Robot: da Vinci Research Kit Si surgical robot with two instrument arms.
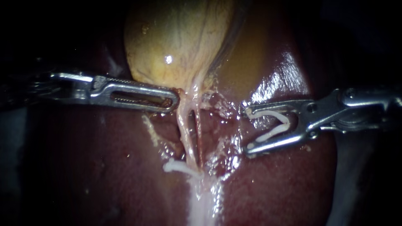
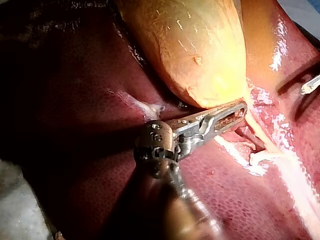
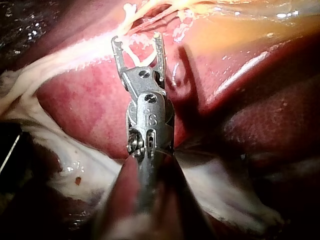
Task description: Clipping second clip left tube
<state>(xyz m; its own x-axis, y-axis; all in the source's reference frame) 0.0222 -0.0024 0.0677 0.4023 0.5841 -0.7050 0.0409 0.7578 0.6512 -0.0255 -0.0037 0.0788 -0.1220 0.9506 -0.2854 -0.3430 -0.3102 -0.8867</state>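
Leftmost, my left instrument (image 1: 171, 102) has its jaws pressed together, seemingly pinching the gallbladder (image 1: 176, 37) at its neck. Just beside its tip runs the left tube (image 1: 184, 129), with a seated clip (image 1: 176, 166) across its lower end. Further right, apart from both tubes, my right instrument (image 1: 248, 130) carries an open clip (image 1: 286, 122) between spread jaws. Closing short of the tube, or also catching the right tube (image 1: 199, 134), would misplace it.

Seemingly clear liver (image 1: 284, 188) separates the held clip (image 1: 272, 133) from the tubes (image 1: 185, 129).
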